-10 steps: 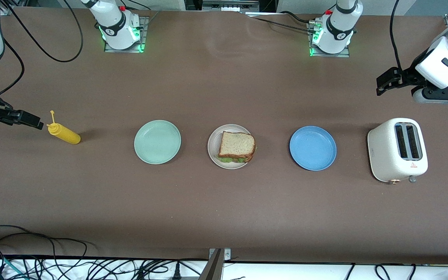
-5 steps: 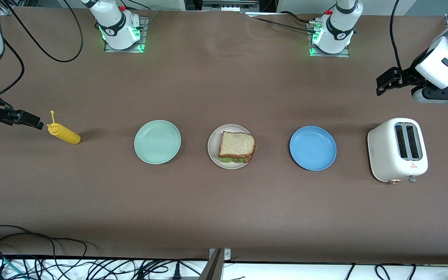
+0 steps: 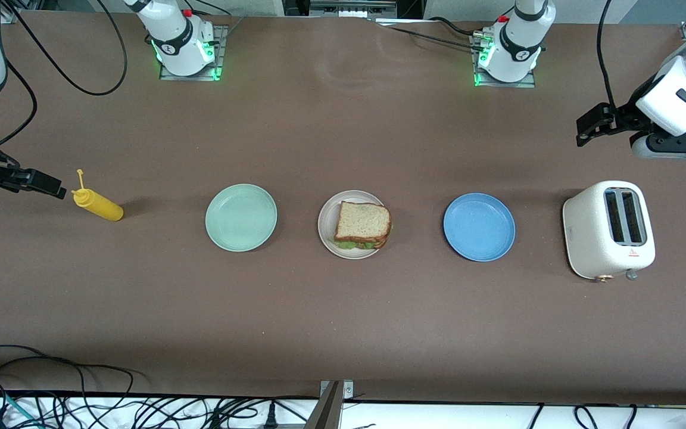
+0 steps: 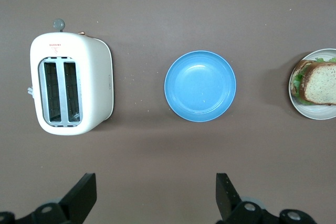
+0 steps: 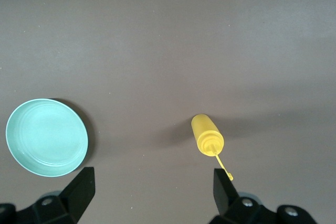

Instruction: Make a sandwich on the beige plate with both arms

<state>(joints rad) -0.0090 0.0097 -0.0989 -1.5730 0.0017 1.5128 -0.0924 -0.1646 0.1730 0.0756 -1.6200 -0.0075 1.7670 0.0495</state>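
Note:
The sandwich (image 3: 362,224), two brown-crusted bread slices with green lettuce between, lies on the beige plate (image 3: 326,225) at the table's middle. Part of it shows in the left wrist view (image 4: 317,82) on the plate (image 4: 315,111). My left gripper (image 3: 592,123) is open and empty, held up in the air at the left arm's end of the table; in its own view (image 4: 155,192) the jaws stand wide apart. My right gripper (image 3: 39,183) is open and empty, up in the air beside the yellow bottle at the right arm's end; it shows wide open in its own view (image 5: 153,187).
A mint-green plate (image 3: 241,217) and a blue plate (image 3: 479,226) flank the beige plate. A white toaster (image 3: 609,229) stands toward the left arm's end. A yellow squeeze bottle (image 3: 99,204) stands toward the right arm's end. Cables hang along the table's front edge.

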